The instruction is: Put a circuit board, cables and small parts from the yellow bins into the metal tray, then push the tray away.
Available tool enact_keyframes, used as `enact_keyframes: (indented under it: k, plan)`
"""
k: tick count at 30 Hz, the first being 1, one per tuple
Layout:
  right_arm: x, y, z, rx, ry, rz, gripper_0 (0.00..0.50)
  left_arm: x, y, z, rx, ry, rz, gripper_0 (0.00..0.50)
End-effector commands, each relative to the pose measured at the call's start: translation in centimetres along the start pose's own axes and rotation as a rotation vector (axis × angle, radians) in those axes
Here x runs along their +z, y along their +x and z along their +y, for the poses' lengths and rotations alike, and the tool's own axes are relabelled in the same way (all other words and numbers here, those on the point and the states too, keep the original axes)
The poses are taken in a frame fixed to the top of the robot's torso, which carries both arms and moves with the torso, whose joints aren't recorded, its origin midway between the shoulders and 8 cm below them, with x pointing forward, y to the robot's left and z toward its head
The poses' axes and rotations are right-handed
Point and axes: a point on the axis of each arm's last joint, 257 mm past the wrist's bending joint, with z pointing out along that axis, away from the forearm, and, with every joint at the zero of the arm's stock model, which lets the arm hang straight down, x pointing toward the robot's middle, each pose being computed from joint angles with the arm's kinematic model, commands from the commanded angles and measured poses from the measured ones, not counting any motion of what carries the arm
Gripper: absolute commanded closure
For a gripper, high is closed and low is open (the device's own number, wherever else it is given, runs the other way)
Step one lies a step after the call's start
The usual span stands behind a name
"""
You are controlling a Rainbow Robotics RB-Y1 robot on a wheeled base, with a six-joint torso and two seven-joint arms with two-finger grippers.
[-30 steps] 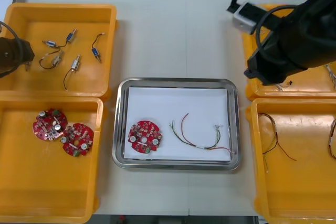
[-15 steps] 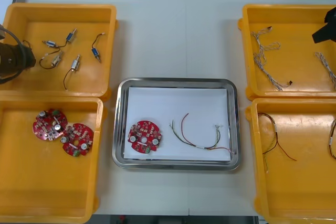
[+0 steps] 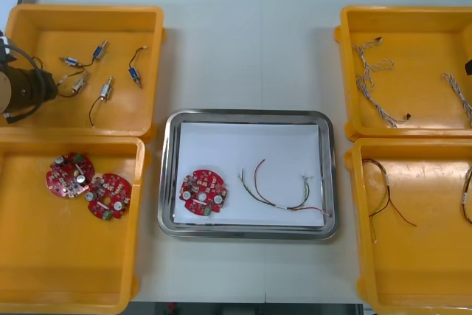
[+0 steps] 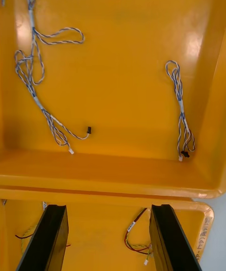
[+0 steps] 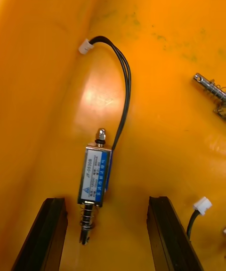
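In the left wrist view my left gripper (image 5: 106, 238) is open above the floor of a yellow bin (image 5: 155, 26). A small metal part (image 5: 96, 174) with a black cable (image 5: 123, 92) lies between its fingers (image 5: 40, 233), untouched. From the front, my left arm (image 3: 22, 90) sits at the outer edge of the far left bin (image 3: 44, 20), beside more small metal parts (image 3: 103, 90). My right gripper (image 4: 107, 240) is open and holds nothing, over the rim between the two right bins. Twisted blue and white cables (image 4: 33, 59) lie beyond it. The metal tray (image 3: 251, 117) holds a red circuit board (image 3: 203, 192) and a red and yellow cable (image 3: 280, 191).
The near left bin (image 3: 66, 271) holds two more circuit boards (image 3: 88, 186). The far right bin (image 3: 413, 27) has twisted cables (image 3: 372, 82), and the near right bin (image 3: 428, 271) a red and yellow cable (image 3: 387, 197). Bare table (image 3: 251, 49) stretches beyond the tray.
My right arm has swung from beside the far right bin out past the right edge of the front view. The left arm has edged a little further into the far left bin.
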Motion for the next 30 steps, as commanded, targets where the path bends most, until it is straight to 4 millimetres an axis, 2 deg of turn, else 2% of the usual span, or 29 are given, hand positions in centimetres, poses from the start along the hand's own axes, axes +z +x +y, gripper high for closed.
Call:
enact_keyframes:
  k: [1, 5, 9, 10, 11, 12, 13, 22, 30]
  plan:
    - [-2.5, -2.0, -2.7, 0.026, 0.028, -0.035, 0.0, 0.3, 0.8, -0.6, 0.102, 0.013, 0.008, 0.0]
    - [-1.7, -1.9, -3.3, 0.048, 0.024, -0.006, 0.0, 0.4, 0.9, -0.5, 0.111, 0.012, 0.01, 0.0]
    - [-1.0, -3.3, -3.6, 0.064, 0.018, -0.035, 0.0, 0.4, 1.0, -0.6, 0.115, 0.014, 0.013, 0.009]
    - [-0.8, -3.9, -3.5, 0.069, 0.012, -0.047, 0.0, 0.4, 0.9, -0.6, 0.115, 0.014, 0.011, 0.079]
    - [-0.6, -4.4, -3.6, 0.076, 0.009, -0.058, 0.0, 0.4, 1.0, -0.6, 0.119, 0.014, 0.012, 0.197]
    - [-0.5, -4.7, -3.6, 0.076, 0.008, -0.062, 0.0, 0.4, 1.0, -0.6, 0.119, 0.014, 0.012, 0.284]
    - [-0.3, -5.1, -3.7, 0.081, 0.006, -0.07, 0.0, 0.4, 1.0, -0.6, 0.122, 0.015, 0.013, 0.5]
    - [1.8, -7.5, -4.7, 0.054, 0.048, -0.119, 0.0, 0.4, 0.9, -0.7, 0.127, 0.02, 0.009, 0.5]
    - [3.3, -9.7, -4.4, -0.026, 0.033, -0.156, 0.0, 0.3, 0.8, -0.8, 0.123, 0.025, 0.01, 0.5]
